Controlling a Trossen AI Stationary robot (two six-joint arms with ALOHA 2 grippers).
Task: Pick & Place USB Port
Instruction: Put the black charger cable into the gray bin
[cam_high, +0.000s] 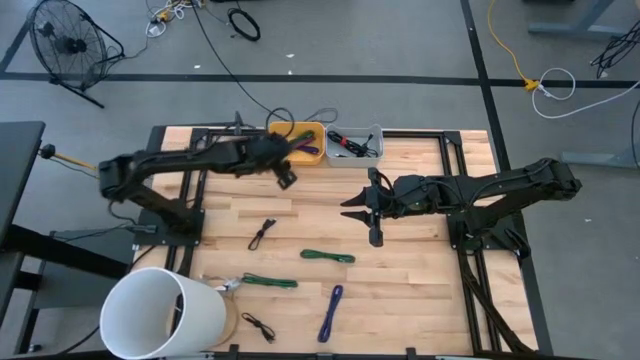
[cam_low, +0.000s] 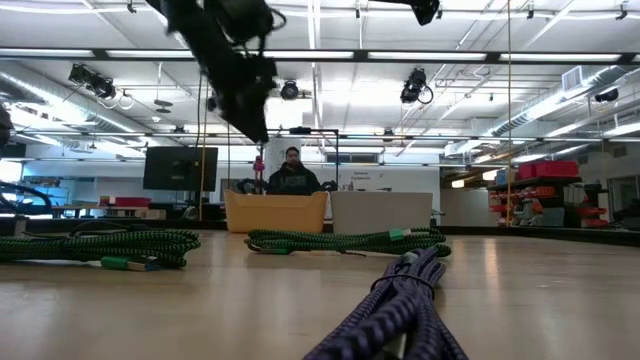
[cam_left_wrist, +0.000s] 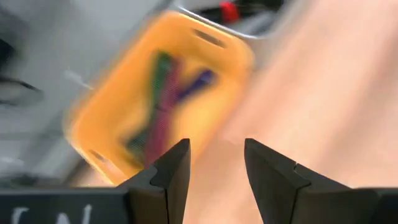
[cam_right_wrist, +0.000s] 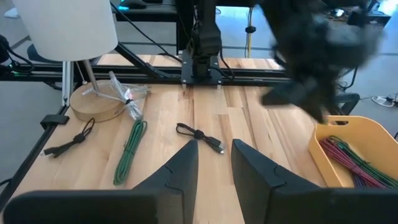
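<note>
You see an evenly lit room, brightened by ceiling strip lights (cam_low: 330, 55) that glare white above the table (cam_high: 420, 290). Shadows under the cables are faint. The left arm (cam_high: 180, 160) smears with motion blur beside the yellow bin (cam_left_wrist: 155, 93), itself blurred. The purple cable (cam_low: 400, 300) nearest you is out of focus.

You have bare wood in the middle of the high view, between the left gripper (cam_high: 285, 178) near the yellow plastic bin (cam_high: 300, 139) and the right gripper (cam_high: 362, 208) at centre. Lower down, loose cables break up the table: a black cable (cam_high: 262, 234), a green bundled cable (cam_high: 327, 256), a second green cable (cam_high: 268, 281) and a purple cable (cam_high: 331, 313). The white lampshade (cam_high: 163, 313) blocks the lower left corner; the grey bin (cam_high: 356, 145) closes the top edge
</note>
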